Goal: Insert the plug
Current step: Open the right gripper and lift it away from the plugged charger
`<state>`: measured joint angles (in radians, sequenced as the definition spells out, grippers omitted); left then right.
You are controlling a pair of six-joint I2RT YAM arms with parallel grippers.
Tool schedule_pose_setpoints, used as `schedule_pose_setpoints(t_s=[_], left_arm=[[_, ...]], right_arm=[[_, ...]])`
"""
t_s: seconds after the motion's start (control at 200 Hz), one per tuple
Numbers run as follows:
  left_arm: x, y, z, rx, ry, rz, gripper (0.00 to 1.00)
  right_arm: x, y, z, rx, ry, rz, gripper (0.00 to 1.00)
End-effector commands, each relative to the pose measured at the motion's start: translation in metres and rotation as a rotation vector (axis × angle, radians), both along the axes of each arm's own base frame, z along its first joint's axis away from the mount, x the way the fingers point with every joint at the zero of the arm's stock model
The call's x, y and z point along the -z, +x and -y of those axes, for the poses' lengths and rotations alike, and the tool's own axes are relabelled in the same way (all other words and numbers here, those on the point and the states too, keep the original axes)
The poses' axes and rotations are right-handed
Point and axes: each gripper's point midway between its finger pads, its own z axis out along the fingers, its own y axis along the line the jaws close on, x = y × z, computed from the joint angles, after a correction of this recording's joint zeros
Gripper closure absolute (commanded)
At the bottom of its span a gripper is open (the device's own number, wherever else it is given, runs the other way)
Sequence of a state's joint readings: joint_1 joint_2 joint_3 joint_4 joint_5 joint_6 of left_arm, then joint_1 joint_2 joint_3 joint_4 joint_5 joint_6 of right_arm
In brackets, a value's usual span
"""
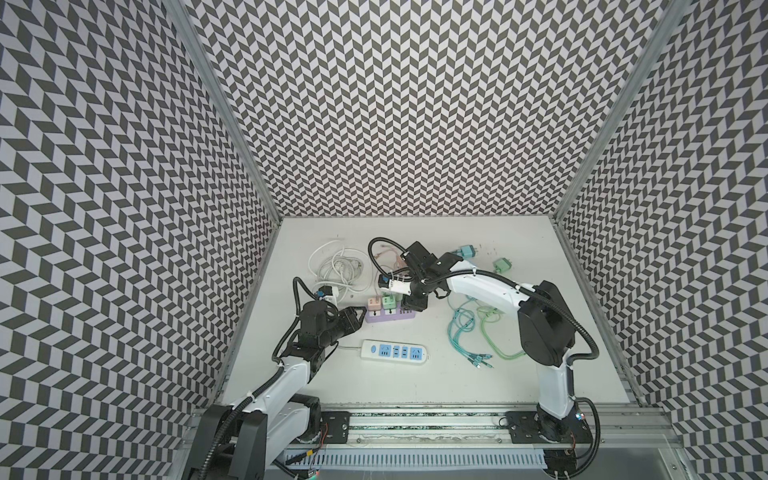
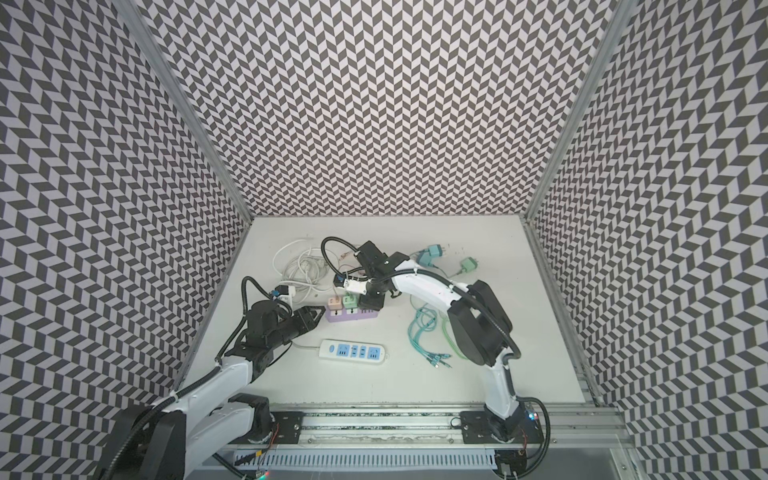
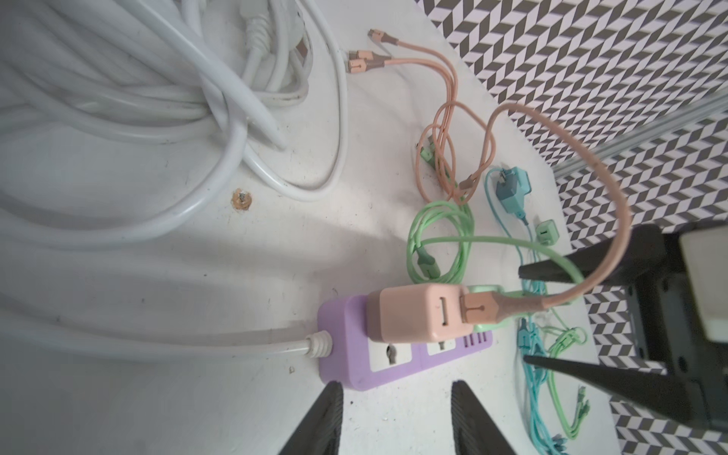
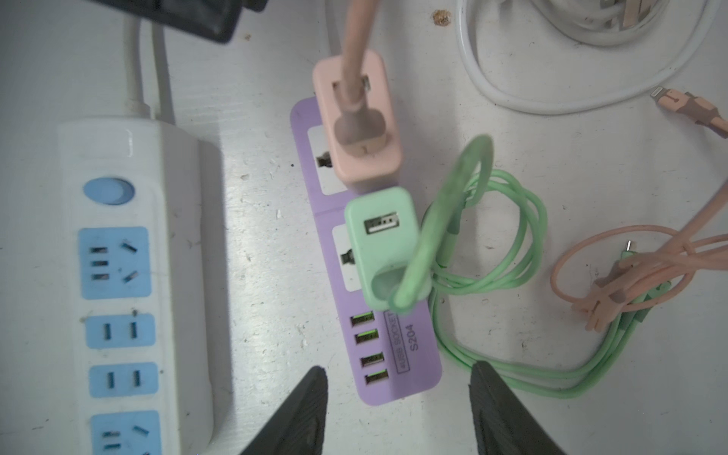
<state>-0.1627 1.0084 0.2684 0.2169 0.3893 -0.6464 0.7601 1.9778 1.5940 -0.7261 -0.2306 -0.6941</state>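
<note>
A purple power strip (image 1: 395,319) (image 2: 357,318) lies mid-table. In it stand a pink plug (image 1: 372,304) (image 3: 409,315) (image 4: 362,118) with a pink cable and, beside it, a green plug (image 1: 389,302) (image 4: 380,240) with a green cable. My left gripper (image 1: 360,313) (image 3: 396,388) is open at the strip's cord end, its tips just short of the purple strip (image 3: 346,362), with nothing between them. My right gripper (image 1: 411,307) (image 4: 398,368) is open over the USB end of the purple strip (image 4: 417,366). Its fingers stand either side of that end, apart from it.
A white power strip (image 1: 394,352) (image 4: 118,157) with blue sockets lies in front of the purple one. A coil of white cable (image 1: 338,266) sits behind my left arm. A teal plug (image 1: 465,252), another green plug (image 1: 502,264) and loose teal and green cables (image 1: 465,332) lie to the right.
</note>
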Motion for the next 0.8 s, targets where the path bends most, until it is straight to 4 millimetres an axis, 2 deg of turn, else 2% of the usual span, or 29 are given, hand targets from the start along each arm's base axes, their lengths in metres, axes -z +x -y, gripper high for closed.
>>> schedule_pose_setpoints(t_s=[0.0, 0.225, 0.461, 0.646, 0.791], left_arm=[[-0.012, 0.004, -0.005, -0.026, 0.014, 0.015, 0.47], [-0.031, 0.001, 0.000, -0.001, -0.024, 0.049, 0.36], [-0.060, 0.002, 0.005, 0.037, -0.029, 0.111, 0.24], [-0.083, -0.002, 0.004, 0.048, -0.018, 0.167, 0.19], [-0.095, -0.005, 0.005, 0.059, -0.022, 0.188, 0.18]], right_arm=[[-0.037, 0.004, -0.003, 0.023, 0.146, 0.045, 0.41], [-0.051, 0.008, 0.029, 0.170, 0.277, 0.066, 0.37], [-0.083, 0.034, 0.075, 0.433, 0.432, 0.146, 0.37], [-0.106, 0.068, 0.135, 0.778, 0.521, 0.245, 0.33], [-0.101, 0.089, 0.181, 1.031, 0.513, 0.290, 0.33]])
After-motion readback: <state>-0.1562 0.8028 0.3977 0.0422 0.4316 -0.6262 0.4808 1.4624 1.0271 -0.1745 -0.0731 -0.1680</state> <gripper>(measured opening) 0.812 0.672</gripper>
